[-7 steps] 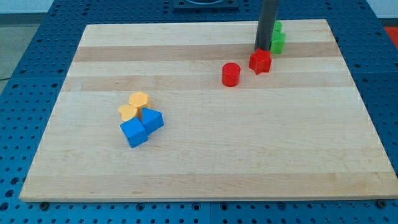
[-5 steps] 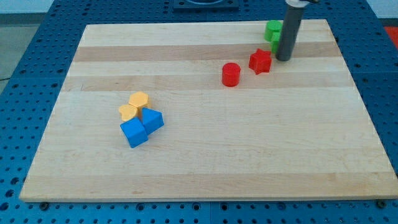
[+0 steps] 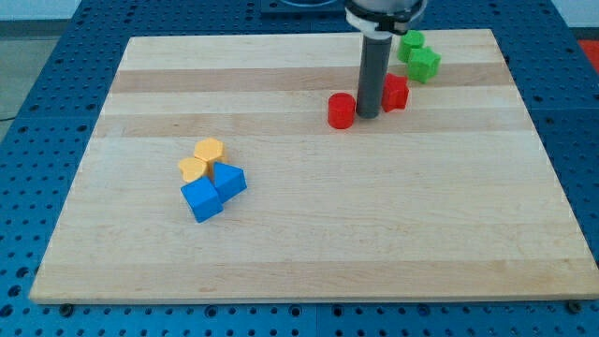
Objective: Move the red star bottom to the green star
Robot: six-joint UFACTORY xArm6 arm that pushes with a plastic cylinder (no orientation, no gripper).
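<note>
The red star (image 3: 396,93) lies near the view's top right, below and left of the green star (image 3: 424,65). A second green block (image 3: 411,42) sits just above the green star. My tip (image 3: 367,115) stands between the red cylinder (image 3: 342,110) on its left and the red star on its right, close against both. The rod hides the red star's left edge.
Two yellow blocks (image 3: 209,151) (image 3: 193,169) and two blue blocks (image 3: 229,180) (image 3: 201,199) cluster at the view's left centre. The wooden board (image 3: 309,234) ends close to the green blocks at the view's top right.
My tip has swung from right of the red star to its left, now between it and the red cylinder. The cylinder has shifted slightly left. The green star is uncovered.
</note>
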